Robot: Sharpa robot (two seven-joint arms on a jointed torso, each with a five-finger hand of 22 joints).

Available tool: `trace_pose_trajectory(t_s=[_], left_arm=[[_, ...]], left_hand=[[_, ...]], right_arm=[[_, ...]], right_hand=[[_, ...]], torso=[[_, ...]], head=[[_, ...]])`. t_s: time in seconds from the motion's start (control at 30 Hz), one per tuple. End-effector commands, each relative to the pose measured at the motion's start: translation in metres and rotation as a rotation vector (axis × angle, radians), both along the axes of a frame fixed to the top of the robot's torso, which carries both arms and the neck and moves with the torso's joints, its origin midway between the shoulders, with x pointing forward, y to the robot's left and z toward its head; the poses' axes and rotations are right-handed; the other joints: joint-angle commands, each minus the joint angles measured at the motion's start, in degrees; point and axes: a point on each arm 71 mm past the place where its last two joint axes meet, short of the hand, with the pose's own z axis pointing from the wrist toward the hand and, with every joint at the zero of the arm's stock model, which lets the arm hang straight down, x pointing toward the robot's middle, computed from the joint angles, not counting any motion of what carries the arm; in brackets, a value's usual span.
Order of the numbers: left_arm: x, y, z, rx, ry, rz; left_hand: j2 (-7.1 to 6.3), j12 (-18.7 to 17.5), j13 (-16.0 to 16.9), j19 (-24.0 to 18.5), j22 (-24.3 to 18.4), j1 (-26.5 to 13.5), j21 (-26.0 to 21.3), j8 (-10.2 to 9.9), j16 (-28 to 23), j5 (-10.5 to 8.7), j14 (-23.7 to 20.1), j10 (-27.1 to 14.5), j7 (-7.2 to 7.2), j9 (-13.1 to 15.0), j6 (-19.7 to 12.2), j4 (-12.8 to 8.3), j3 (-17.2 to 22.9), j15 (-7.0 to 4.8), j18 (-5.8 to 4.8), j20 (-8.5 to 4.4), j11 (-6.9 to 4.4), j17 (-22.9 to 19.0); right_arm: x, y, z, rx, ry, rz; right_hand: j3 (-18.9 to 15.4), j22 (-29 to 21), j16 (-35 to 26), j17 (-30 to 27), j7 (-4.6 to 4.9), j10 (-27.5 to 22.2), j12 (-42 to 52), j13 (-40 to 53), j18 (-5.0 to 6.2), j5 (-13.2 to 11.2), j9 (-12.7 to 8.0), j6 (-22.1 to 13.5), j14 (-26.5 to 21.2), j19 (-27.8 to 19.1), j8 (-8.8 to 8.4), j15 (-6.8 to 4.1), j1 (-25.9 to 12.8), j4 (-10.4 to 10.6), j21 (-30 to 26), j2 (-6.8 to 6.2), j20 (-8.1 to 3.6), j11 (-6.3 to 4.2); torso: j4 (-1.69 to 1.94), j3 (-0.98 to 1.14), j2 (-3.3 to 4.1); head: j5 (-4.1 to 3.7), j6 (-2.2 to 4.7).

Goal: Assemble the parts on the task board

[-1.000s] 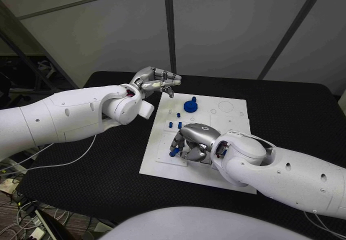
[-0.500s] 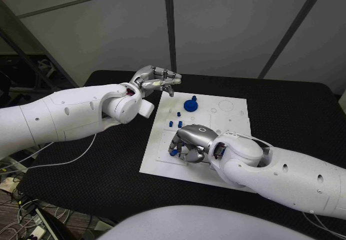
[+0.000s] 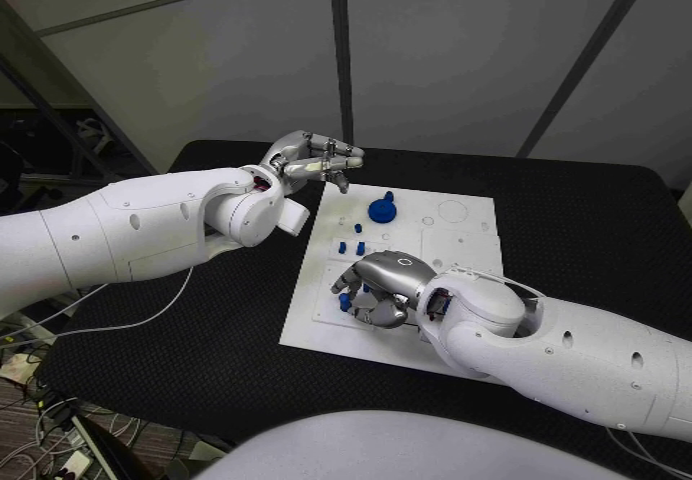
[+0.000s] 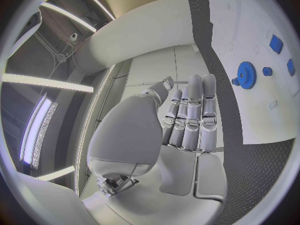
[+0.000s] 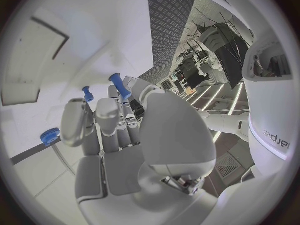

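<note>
Now right hand [image 3: 378, 290] opens near blue peg [image 5: 120, 85] over task board [image 3: 447, 245]; left hand [image 3: 315, 160] empty, fingers apart.

the head camera looks steeply down from above onto the black worktop [image 3: 216, 330] and the white task board [image 3: 454, 235]. each wrist camera sits close behind its own hand, looking along the fingers [image 4: 190, 110]; all three views share the task board.

The right hand [image 3: 378, 290] crowds the task board's [image 3: 447, 250] near-left part, hemmed by small blue pegs [image 3: 351, 246] (the blue gear [image 3: 382, 210] stands farther back). The far-right corner lies bare, and the left hand [image 3: 315, 160] hovers off the far-left edge.
</note>
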Motion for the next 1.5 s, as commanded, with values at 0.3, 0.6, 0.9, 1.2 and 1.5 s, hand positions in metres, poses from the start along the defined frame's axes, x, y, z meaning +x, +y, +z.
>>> trace_pose_trajectory(t_s=[0.3,0.6,0.9,1.2,1.5], left_arm=[[0.0,0.0,0.002,-0.008,-0.008,-0.008],[0.0,0.003,0.002,-0.006,-0.014,0.002],[-0.001,0.01,0.0,-0.001,-0.016,0.019],[-0.006,0.014,-0.009,-0.009,0.003,0.03],[-0.007,0.015,-0.012,-0.013,0.011,0.032]], left_hand=[[0.16,0.2,0.1,0.3,-0.1,0.4,-0.4,0.3,-0.3,-0.03,-0.4,-0.4,-0.03,0.0,-0.2,-0.1,-0.3,-0.01,-1.03,0.25,0.04,-0.1],[0.17,0.3,0.1,0.3,-0.1,0.4,-0.4,0.4,-0.4,-0.03,-0.4,-0.5,-0.04,0.0,-0.2,-0.1,-0.3,0.0,-1.03,0.26,0.04,-0.1],[0.22,0.4,0.1,0.3,-0.1,0.4,-0.4,0.4,-0.4,-0.02,-0.4,-0.5,-0.08,0.0,-0.2,-0.1,-0.4,0.0,-1.03,0.26,0.02,-0.1],[0.26,0.6,0.1,0.4,-0.2,0.3,-0.5,0.6,-0.4,-0.07,-0.4,-0.4,-0.14,0.0,-0.1,0.0,-0.5,0.0,-1.04,0.29,-0.01,-0.2],[0.26,0.6,0.1,0.4,-0.2,0.3,-0.5,0.6,-0.4,-0.07,-0.4,-0.4,-0.14,0.0,-0.1,0.0,-0.5,0.0,-1.04,0.29,-0.01,-0.2]], right_arm=[[-0.001,-0.01,0.012,0.137,-0.053,-0.041],[0.001,-0.05,0.02,0.267,0.018,-0.14],[0.016,-0.135,0.026,0.286,0.272,-0.41],[0.017,-0.19,0.027,0.188,0.214,-0.562],[0.009,-0.213,0.025,0.077,0.156,-0.657]], right_hand=[[-0.7,2.0,-0.1,-0.2,-0.3,0.7,0.7,0.1,0.78,1.1,0.1,-1.2,-0.2,-0.2,-0.03,-0.01,-0.2,0.3,-0.4,-0.52,-0.09,-0.38],[-1.0,2.0,0.0,-0.4,0.82,2.4,2.0,0.3,0.74,1.3,0.6,1.3,-0.2,0.0,0.92,-0.54,-0.3,0.7,-0.3,-0.46,-0.53,-1.03],[-7.2,6.9,5.4,7.0,-0.84,15.9,17.1,10.5,-0.8,5.7,3.4,11.9,1.8,4.7,6.92,-2.98,-3.4,2.7,5.0,-1.12,-2.6,-4.23],[-17.8,11.2,14.7,21.3,-1.91,17.0,62.1,60.6,-2.18,10.3,8.6,10.8,3.4,8.3,11.14,-3.51,-6.5,7.2,9.6,0.98,-3.39,-4.84],[-24.7,13.0,17.6,26.5,-2.02,18.2,66.7,67.1,-2.78,12.8,11.6,9.1,3.9,10.0,13.0,-3.41,-10.1,13.1,11.6,0.71,-3.26,-4.78]], torso=[[-0.07,0.1,-0.04],[-0.22,0.11,-0.17],[-1.21,0.22,-0.81],[-2.24,0.47,-1.37],[-2.62,0.32,-1.65]], head=[[-0.16,0.42],[-1.16,1.02],[-5.32,2.77],[-9.45,3.35],[-10.79,2.83]])
